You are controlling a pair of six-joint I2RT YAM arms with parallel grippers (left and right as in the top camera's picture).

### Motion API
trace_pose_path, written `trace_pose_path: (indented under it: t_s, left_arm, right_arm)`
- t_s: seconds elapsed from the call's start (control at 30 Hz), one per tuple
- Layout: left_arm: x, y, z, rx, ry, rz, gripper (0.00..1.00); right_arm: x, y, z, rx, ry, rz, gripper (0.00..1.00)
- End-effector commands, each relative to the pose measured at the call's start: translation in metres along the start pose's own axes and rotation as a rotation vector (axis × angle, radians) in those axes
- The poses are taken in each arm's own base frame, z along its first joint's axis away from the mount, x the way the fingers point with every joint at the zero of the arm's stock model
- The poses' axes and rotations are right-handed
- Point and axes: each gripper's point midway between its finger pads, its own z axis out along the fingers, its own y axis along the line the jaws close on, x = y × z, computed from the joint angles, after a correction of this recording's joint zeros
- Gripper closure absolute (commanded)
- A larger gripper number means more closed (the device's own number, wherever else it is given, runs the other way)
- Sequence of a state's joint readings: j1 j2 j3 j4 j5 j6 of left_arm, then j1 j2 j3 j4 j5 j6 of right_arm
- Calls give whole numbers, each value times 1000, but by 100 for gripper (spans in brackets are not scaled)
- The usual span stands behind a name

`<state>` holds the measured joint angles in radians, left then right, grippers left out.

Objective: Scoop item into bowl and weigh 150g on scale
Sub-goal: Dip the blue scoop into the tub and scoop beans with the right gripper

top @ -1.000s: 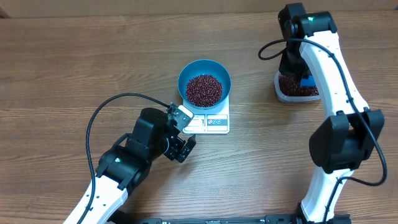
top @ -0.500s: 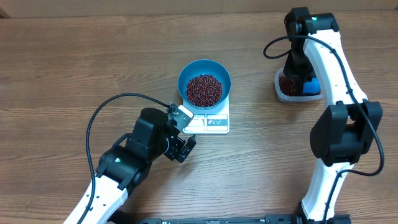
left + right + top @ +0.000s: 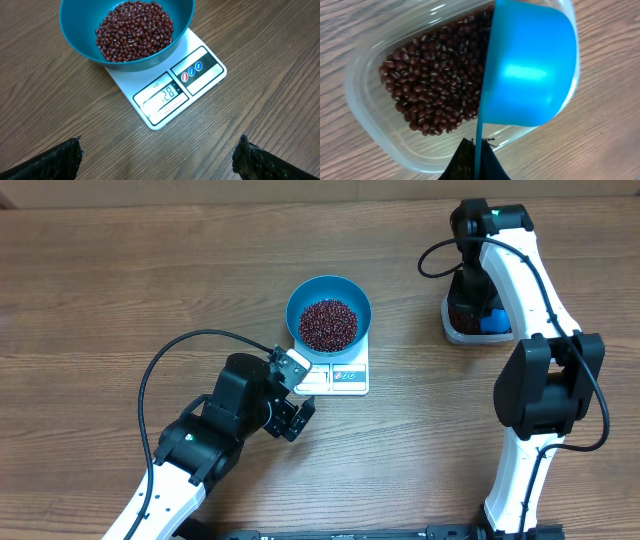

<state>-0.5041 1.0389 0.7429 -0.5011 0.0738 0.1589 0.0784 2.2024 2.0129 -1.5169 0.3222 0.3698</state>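
While our left fingers (image 3: 55,162) hang wide open and empty near the one scale (image 3: 345,376), one bowl (image 3: 303,292) of beans (image 3: 328,324) sits on it. Our right fingers (image 3: 465,165) pinch one scoop (image 3: 530,75) over one tub (image 3: 370,110) of beans.

Overhead cam looks straight down on the whole surface (image 3: 100,280); left wrist cam sits close, angled down at the bowl (image 3: 77,40) and scale (image 3: 197,70), which overhead shows mid-surface too; right wrist cam is jammed right over the tub (image 3: 370,125) and scoop (image 3: 530,75), overhead's upper right.
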Motion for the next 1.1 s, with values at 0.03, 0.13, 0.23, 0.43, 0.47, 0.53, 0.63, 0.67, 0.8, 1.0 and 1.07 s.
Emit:
trace_pose_path:
  t_s: [0.03,0.13,0.23,0.43,0.47,0.53,0.63,0.67,0.8,1.0,1.07]
  left_arm:
    - [4,-2,3,3,12,-5,0]
    - [4,-2,3,3,12,-5,0]
    - [4,-2,3,3,12,-5,1]
    - [4,-2,3,3,13,-6,1]
    - [4,-2,3,3,12,-6,0]
    - [4,-2,3,3,12,-5,1]
    - [4,-2,3,4,12,-5,0]
    - [4,-2,3,3,12,-5,0]
    - [4,-2,3,3,12,-5,1]
    - [4,-2,3,3,12,-5,0]
    - [4,-2,3,3,12,-5,0]
  right_arm:
    - [-1,17,12,-93,41,-51,96]
    - [-1,25,11,-140,43,-69,96]
    - [-1,28,10,-155,46,-72,96]
    - [-1,27,7,-161,37,-81,96]
    - [-1,29,4,-176,34,-92,96]
    - [-1,28,-2,-191,22,-90,96]
    - [-4,26,-12,-211,-4,-81,96]
    - [-4,27,-15,-226,-10,-83,96]
    - [-3,34,-29,-320,-21,-116,96]
    - [-4,29,-33,-354,-20,-97,96]
    - [-5,27,-32,-354,-20,-91,96]
